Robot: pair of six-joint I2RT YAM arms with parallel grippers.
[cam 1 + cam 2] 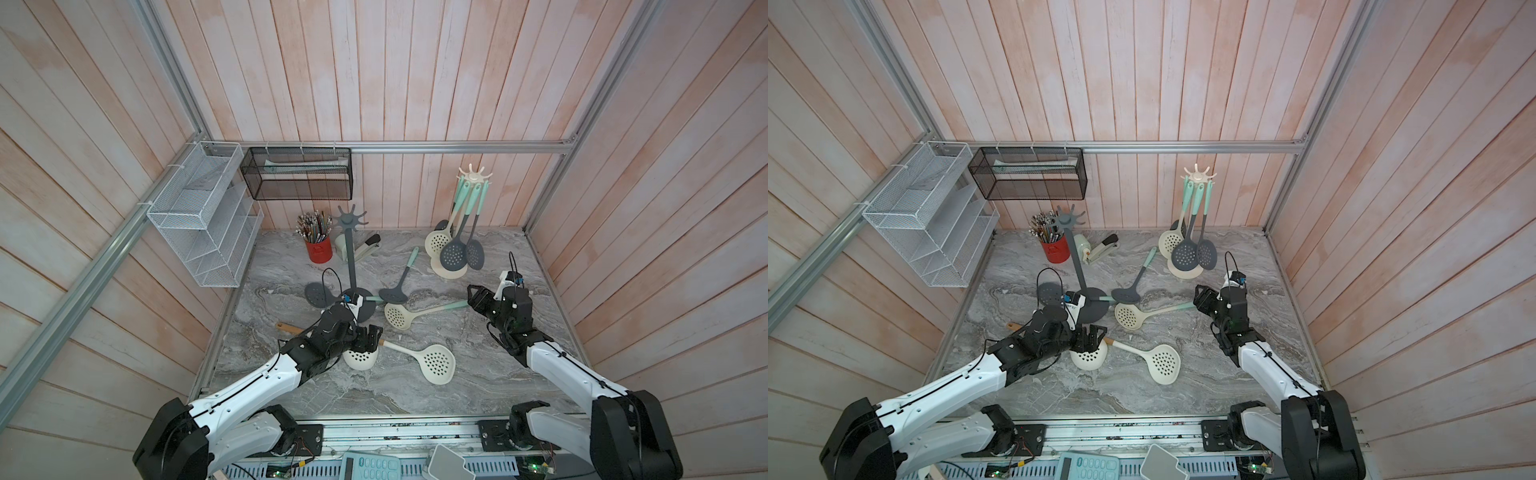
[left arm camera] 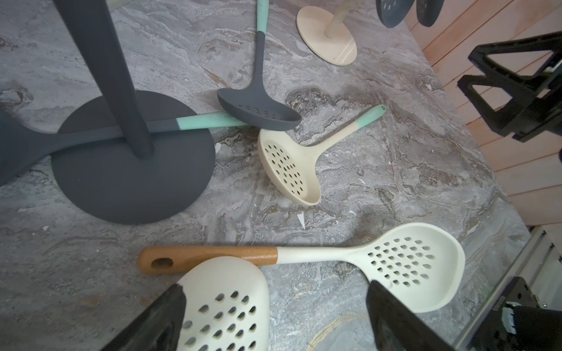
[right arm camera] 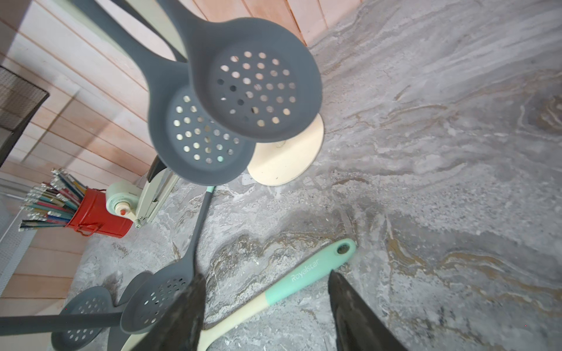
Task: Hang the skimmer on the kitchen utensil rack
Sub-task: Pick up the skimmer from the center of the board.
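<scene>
1. "Royalstar" is printed on the mint-handled skimmer [image 3: 307, 273], which lies mid-table [image 3: 441, 152]. Only the right wrist view shows it legibly.
2. The right gripper [image 3: 266, 276] has its fingers apart over that handle.
3. The left gripper [image 2: 275, 287] has its fingers apart over a cream skimmer bowl [image 2: 225, 304], near left.
4. Both top views show the cream rack [image 1: 473, 176], far right, holding hung skimmers.

My left arm [image 1: 249, 380] reaches forward and inward, and my left gripper [image 1: 370, 337] points downward with its jaws spread wide. My right arm [image 1: 557, 363] stretches forward, and my right gripper [image 1: 476, 297] angles inward and down, jaws parted and empty.
</scene>
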